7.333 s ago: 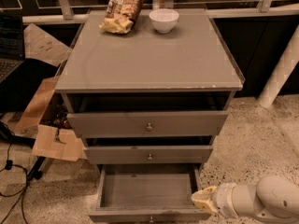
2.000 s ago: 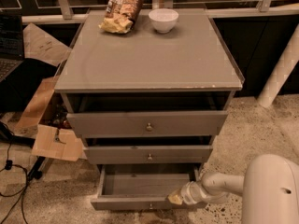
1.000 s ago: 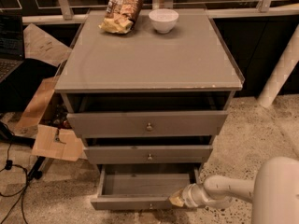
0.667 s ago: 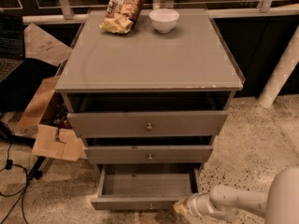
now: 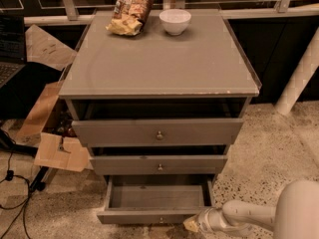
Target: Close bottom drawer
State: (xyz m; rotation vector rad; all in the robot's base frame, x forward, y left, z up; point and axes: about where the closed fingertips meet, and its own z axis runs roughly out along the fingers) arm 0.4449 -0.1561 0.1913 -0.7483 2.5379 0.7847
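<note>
The bottom drawer (image 5: 158, 216) is grey wood with a small brass knob on its front. It stands pulled out from the grey cabinet (image 5: 159, 59), and its inside looks bare. My gripper (image 5: 192, 225) is at the lower right, on a cream arm that comes in from the right. Its tip is at the right end of the drawer's front panel, low and close to the floor. I cannot tell if it touches the panel.
The top drawer (image 5: 158, 132) and the middle drawer (image 5: 159, 164) stand slightly ajar. A chip bag (image 5: 130, 10) and a white bowl (image 5: 175, 21) sit on the cabinet top. Cardboard pieces (image 5: 54, 148) and cables (image 5: 11, 183) lie on the floor at the left. A white pole (image 5: 299, 78) stands at the right.
My gripper has moved from the drawer's right side down and forward to the right end of its front panel. The drawer stands a little further in than before.
</note>
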